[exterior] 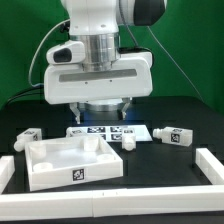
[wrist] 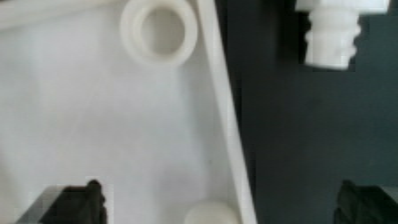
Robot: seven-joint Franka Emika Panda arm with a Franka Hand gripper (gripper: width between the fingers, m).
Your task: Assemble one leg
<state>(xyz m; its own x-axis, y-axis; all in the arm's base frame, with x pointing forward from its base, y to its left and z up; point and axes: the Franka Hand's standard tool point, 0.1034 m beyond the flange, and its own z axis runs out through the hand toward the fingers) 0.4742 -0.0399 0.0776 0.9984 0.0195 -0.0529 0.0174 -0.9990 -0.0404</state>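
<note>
The large white square tray (exterior: 60, 168) lies on the black table at the front left. My gripper (exterior: 101, 112) hovers open and empty above its right edge. In the wrist view the tray's floor (wrist: 89, 120) with a round screw hole (wrist: 157, 28) fills one side, and its rim runs between my two dark fingertips (wrist: 71, 205), gripper (wrist: 222, 207). One leg (wrist: 329, 35) lies on the dark table beside the rim; it also shows in the exterior view (exterior: 128, 141). Other legs lie at the exterior view's left (exterior: 28, 136) and right (exterior: 177, 136).
The marker board (exterior: 105, 130) lies behind the tray, under the arm. A low white border (exterior: 120, 206) runs along the table's front and sides. A green curtain hangs behind.
</note>
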